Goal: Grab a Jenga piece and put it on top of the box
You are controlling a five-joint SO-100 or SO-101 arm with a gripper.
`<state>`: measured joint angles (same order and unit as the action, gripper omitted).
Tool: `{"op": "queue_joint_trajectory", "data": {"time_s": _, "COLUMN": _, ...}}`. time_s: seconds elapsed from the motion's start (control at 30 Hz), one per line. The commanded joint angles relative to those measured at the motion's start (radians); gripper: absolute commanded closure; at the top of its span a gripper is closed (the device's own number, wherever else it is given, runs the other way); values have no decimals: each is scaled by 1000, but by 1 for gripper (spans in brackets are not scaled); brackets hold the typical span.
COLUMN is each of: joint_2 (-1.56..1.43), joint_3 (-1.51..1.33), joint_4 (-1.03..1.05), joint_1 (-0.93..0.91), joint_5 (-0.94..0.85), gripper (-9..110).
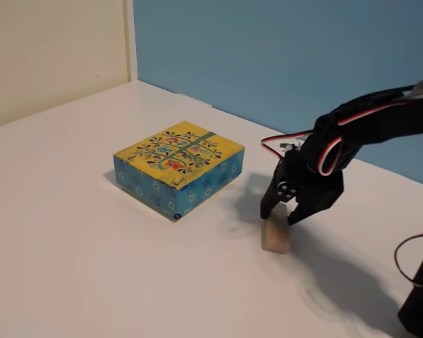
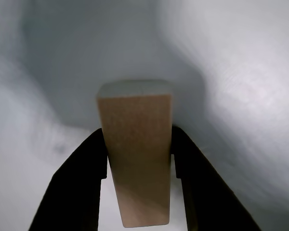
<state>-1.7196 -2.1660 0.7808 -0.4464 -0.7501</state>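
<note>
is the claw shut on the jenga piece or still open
Shut on it: in the wrist view both fingers press against the Jenga piece; the claw straddles it.

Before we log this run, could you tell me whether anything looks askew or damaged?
Nothing stands out. The box sits flat and intact on the table, and the gripper holds the Jenga piece squarely between its fingers.

Light-tan Jenga piece (image 1: 276, 236), box (image 1: 178, 165) – yellow top, dark floral tree, blue patterned sides, black hand (image 1: 280, 211)

Box (image 1: 178, 167) sole obstacle on table (image 1: 70, 267); bare surface all round it; open gap between box and Jenga piece (image 1: 276, 236) right of it.
</note>
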Motion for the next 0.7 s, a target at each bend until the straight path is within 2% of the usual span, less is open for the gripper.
{"op": "queue_joint_trajectory", "data": {"time_s": 0.0, "joint_2": -77, "joint_3": 18, "joint_4": 6, "joint_1": 12, "joint_5": 31, "gripper": 101}}
{"op": "queue_joint_trajectory", "data": {"time_s": 0.67, "joint_2": -403, "joint_3": 160, "joint_4": 132, "joint_1": 63, "joint_5": 255, "gripper": 102}}
